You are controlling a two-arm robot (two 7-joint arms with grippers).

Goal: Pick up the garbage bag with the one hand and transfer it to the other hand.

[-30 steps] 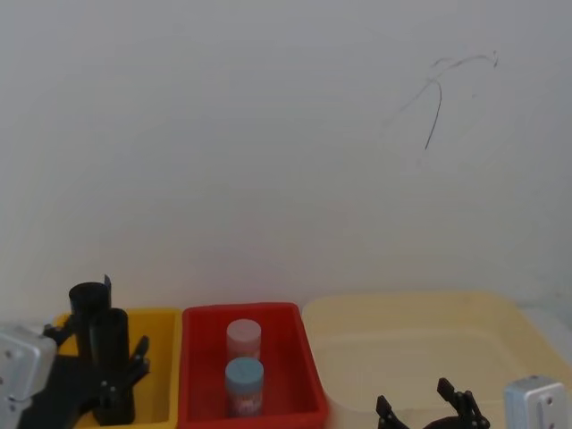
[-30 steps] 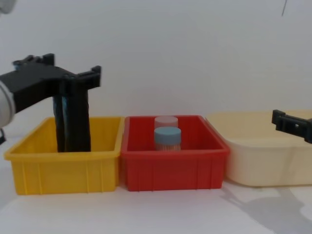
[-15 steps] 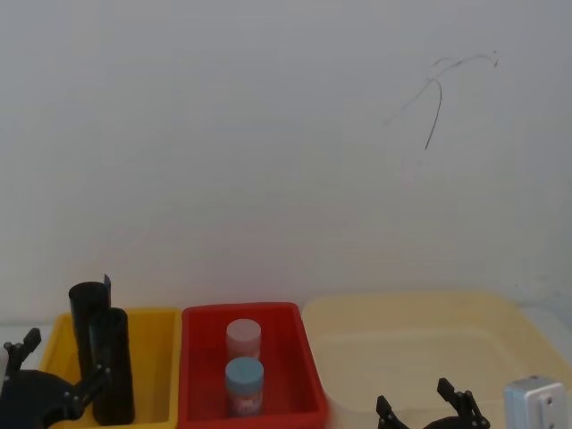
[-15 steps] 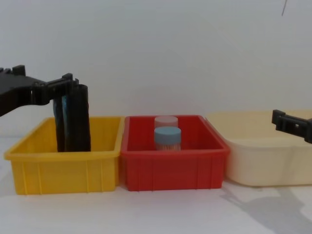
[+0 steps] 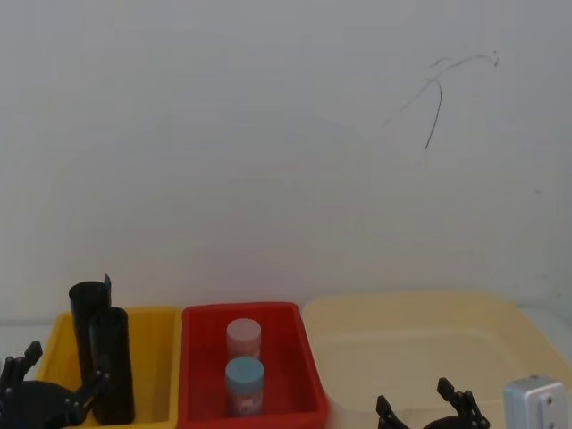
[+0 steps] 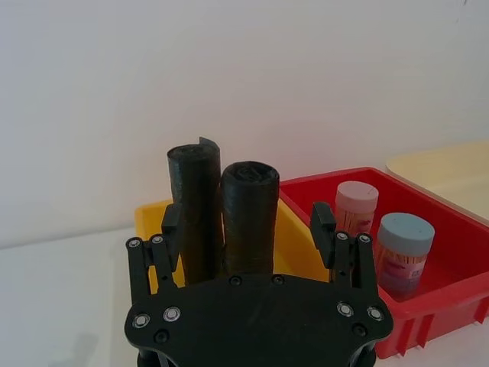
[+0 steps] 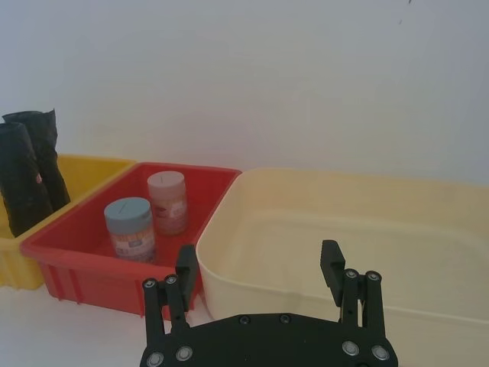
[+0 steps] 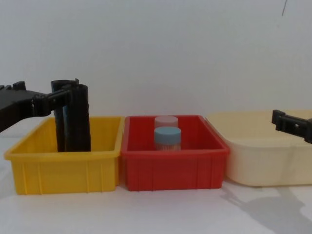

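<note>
**White wall, white table: bins in a row**

Left gripper (image 6: 246, 222): fingers spread, holding nothing. Garbage bag (image 6: 249, 214): upright in yellow bin (image 8: 63, 170), just ahead of the fingertips, twin roll (image 6: 194, 206) alongside. Right gripper (image 7: 258, 258): spread, empty, cream tub (image 7: 321, 199) ahead.

Two black rolls are counted: the front garbage bag (image 8: 78, 126) and the rear garbage bag (image 8: 59, 131). There are two jars, one pink-lidded jar (image 8: 166, 120) and one blue-lidded jar (image 8: 167, 138). Bins number three: a yellow bin (image 8: 63, 170), a red bin (image 8: 173, 168) and a cream bin (image 8: 265, 161). Two black end effectors appear, the left end effector (image 6: 247, 216) and the right end effector (image 7: 258, 254).
</note>
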